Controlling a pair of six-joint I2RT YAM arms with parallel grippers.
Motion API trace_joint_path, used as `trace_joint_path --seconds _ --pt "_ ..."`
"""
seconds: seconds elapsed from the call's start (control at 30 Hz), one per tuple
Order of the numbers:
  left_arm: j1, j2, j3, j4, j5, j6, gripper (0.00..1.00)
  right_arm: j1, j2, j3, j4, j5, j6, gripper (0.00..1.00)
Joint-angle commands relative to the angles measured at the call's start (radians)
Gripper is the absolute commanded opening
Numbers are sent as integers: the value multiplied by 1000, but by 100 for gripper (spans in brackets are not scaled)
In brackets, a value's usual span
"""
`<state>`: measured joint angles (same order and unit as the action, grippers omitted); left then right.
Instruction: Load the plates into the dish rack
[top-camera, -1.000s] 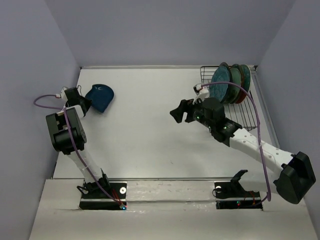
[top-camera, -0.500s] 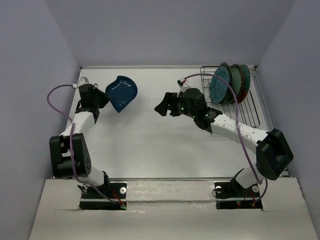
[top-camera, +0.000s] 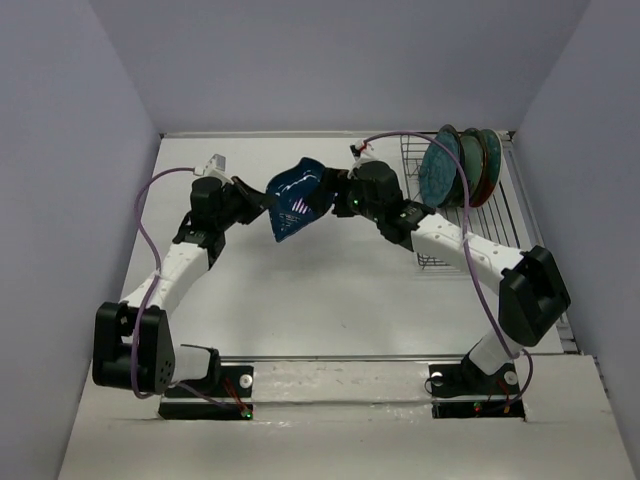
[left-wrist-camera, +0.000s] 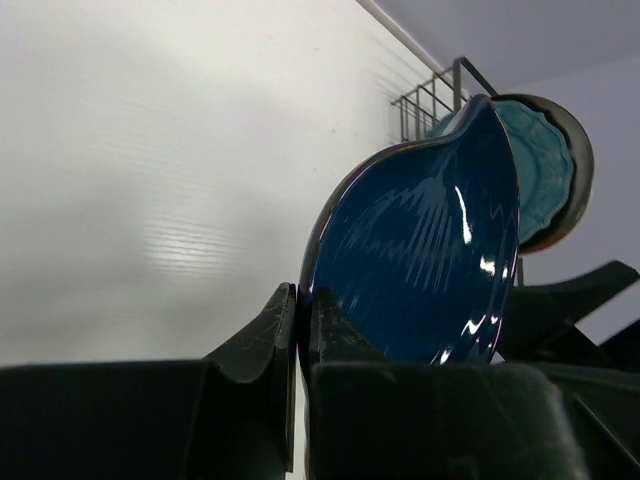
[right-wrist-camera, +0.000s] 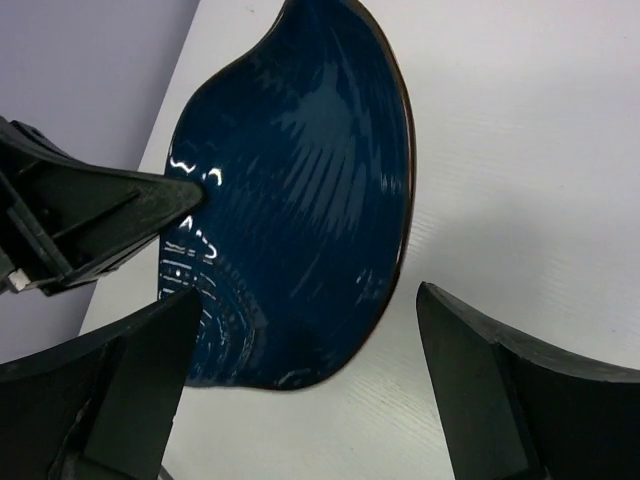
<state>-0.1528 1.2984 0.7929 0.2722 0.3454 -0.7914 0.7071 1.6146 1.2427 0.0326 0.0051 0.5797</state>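
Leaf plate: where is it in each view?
Top external: leaf plate upper centre, left of the rack.
Left wrist: centre-right, rim clamped by the left gripper.
Right wrist: centre-left, framed by the open right gripper.
Shared landmark: the left gripper on the plate's rim.

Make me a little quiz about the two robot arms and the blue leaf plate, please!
1. True or false: the right jaws are shut tight.
2. Which jaws pinch the small dark-blue leaf-shaped ceramic plate? A the left jaws, B the right jaws, C both.
3. Fill in: the round teal ceramic plates stand upright in the black wire ____.
Key: 1 false, they stand open. 2 A. 3 dish rack.
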Motion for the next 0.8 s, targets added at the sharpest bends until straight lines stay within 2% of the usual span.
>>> trace_joint_path --seconds 0.0,0.07,0.1,0.2,0.23,0.27,0.3,0.33,0.37,0.43,0.5,0.67,0.73,0.77 --pt "-37 -123 -18 170 96 -74 6 -9 -5 -2 -5 76 26 92" --pt "-54 -164 -37 188 92 -84 6 -18 -19 -44 7 87 49 89" --pt "-59 -174 -43 194 95 -88 6 -18 -22 -57 22 75 51 85" --pt "-80 -191 -55 197 110 -89 6 -18 -42 -94 61 39 55 54" --pt "-82 -198 -66 197 110 -89 6 -18 -68 -106 72 36 54 27" --pt "-85 -205 -72 197 107 -86 13 -18 -85 -127 85 47 54 13" --pt "-85 -218 -81 197 109 -75 21 -18 -119 -135 85 53 45 7" --pt "-85 -225 -86 197 115 -68 31 -27 -136 -138 81 58 28 7" --pt "-85 -228 -87 194 125 -59 53 -28 -154 -140 72 67 13 7" --pt "-88 -234 -71 127 161 -8 71 -52 -200 -117 -1 107 -33 7" --pt "-90 -246 -49 52 172 47 79 -86 -222 -59 -77 136 -102 7" --pt "-91 -362 -14 -180 130 272 99 -291 -277 93 -320 161 -240 7" --pt "-91 -430 -23 -247 116 325 99 -320 -268 200 -422 255 -340 7" --pt "-90 -474 -32 -261 113 366 99 -321 -243 236 -450 388 -377 7"
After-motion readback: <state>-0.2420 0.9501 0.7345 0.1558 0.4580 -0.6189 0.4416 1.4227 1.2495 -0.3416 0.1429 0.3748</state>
